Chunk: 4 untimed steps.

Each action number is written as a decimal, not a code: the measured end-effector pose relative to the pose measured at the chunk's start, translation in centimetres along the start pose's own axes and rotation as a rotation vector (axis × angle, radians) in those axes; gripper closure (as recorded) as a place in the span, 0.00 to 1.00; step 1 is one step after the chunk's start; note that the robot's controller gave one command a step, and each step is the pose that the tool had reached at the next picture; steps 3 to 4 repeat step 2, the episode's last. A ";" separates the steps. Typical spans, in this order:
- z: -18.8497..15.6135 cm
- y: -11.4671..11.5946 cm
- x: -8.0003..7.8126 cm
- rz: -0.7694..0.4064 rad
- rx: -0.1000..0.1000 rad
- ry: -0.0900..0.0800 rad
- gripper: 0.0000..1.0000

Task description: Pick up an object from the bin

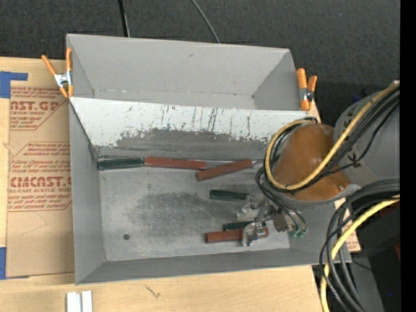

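While the jaws sit at the red stick [224, 237] and green stick [234, 226] lying close together | opening: cannot tell | risk: both get pinched, one slips.

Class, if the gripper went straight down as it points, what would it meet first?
Likely the short red-brown stick by the gripper, in the lower right of the bin; depth is unclear, so perhaps bare floor.
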State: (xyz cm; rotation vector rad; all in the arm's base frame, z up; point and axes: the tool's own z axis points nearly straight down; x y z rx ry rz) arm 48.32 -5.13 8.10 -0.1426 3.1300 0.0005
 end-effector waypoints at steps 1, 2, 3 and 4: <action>-1.6 0.1 0.2 -0.001 -0.001 0.013 1.00; -3.3 0.0 0.1 0.000 0.000 0.008 1.00; -3.3 0.0 0.1 0.000 0.000 0.008 1.00; -3.3 0.0 0.1 0.000 0.000 0.008 1.00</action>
